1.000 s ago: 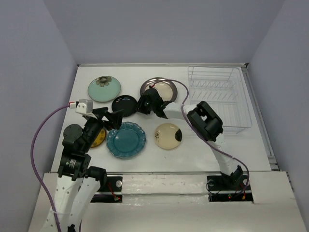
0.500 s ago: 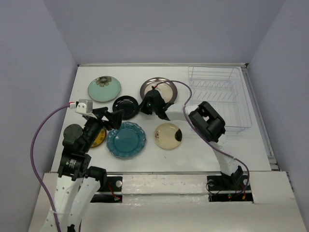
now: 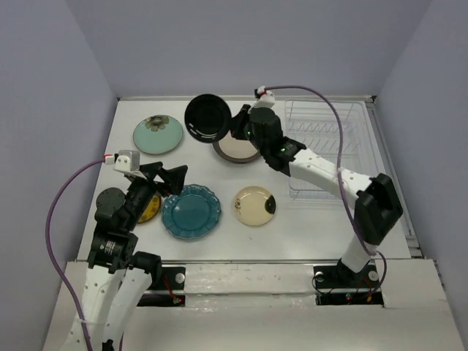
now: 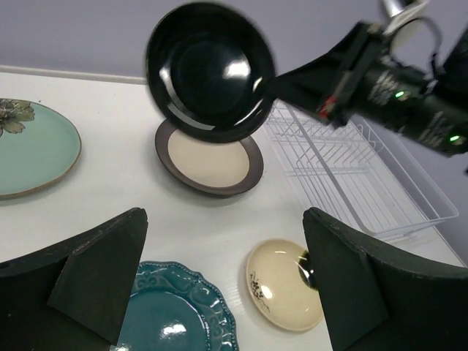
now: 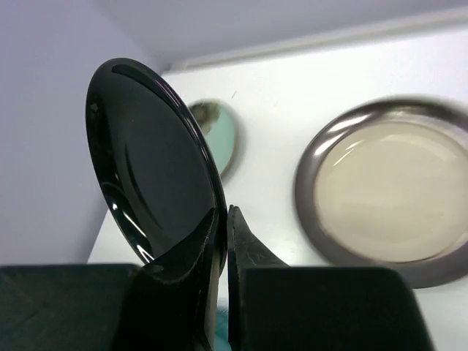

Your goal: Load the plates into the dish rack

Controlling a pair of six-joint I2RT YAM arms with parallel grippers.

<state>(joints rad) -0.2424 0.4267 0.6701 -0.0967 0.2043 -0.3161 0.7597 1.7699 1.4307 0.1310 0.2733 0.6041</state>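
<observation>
At the right hand, clamped on its rim, we find the glossy black plate, on edge and clear of the worktop. We judge this the carry step. The dish rack lies to that hand's right; next it must swing across and lower the plate upright between bars. The left hand hangs open, the scalloped teal plate just below it.

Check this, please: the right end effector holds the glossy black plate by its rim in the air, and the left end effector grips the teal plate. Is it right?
One part is wrong. The left end effector grips nothing: the left wrist view shows it open, with the teal plate lying untouched on the table. The rest stands: the right end effector holds the glossy black plate by its rim in the air.
</observation>
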